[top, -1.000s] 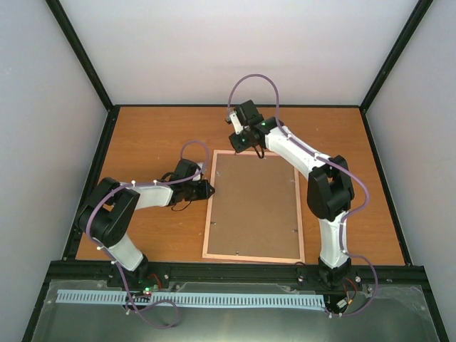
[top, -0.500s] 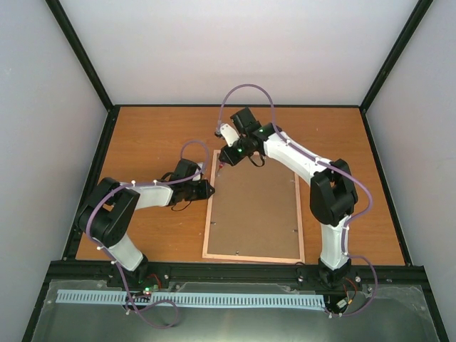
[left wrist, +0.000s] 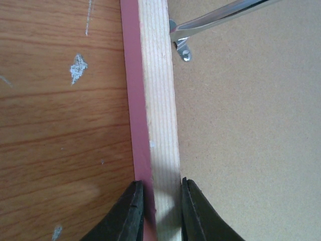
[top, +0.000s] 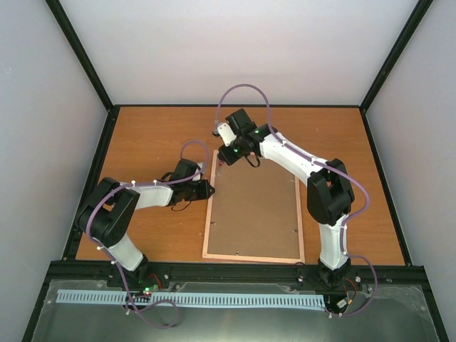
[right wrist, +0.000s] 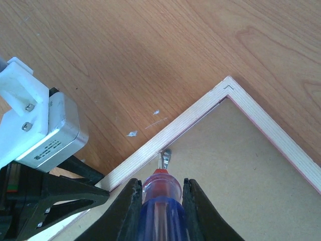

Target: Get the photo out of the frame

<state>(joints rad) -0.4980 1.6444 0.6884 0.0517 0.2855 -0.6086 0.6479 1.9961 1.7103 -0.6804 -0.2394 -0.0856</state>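
Note:
The pink frame (top: 207,221) lies face down on the table, brown board back (top: 256,214) up. My left gripper (top: 209,189) is shut on its left rail; in the left wrist view the fingers (left wrist: 131,211) pinch the pale wood and pink edge (left wrist: 159,125). My right gripper (top: 226,158) is shut on a screwdriver (right wrist: 161,193) with a clear blue and red handle. The screwdriver's tip touches a small metal tab (right wrist: 165,156) at the inner side of the left rail, near the far left corner (right wrist: 226,86). The photo is hidden under the board.
The left arm's wrist camera block (right wrist: 35,130) sits close beside the screwdriver, just left of it. More small tabs (top: 294,230) dot the board's edges. Black rails (top: 92,185) bound the wooden table (top: 149,135).
My right gripper has swung left with the screwdriver, from just beyond the left part of the frame's far edge to the far left corner. The left arm has not moved.

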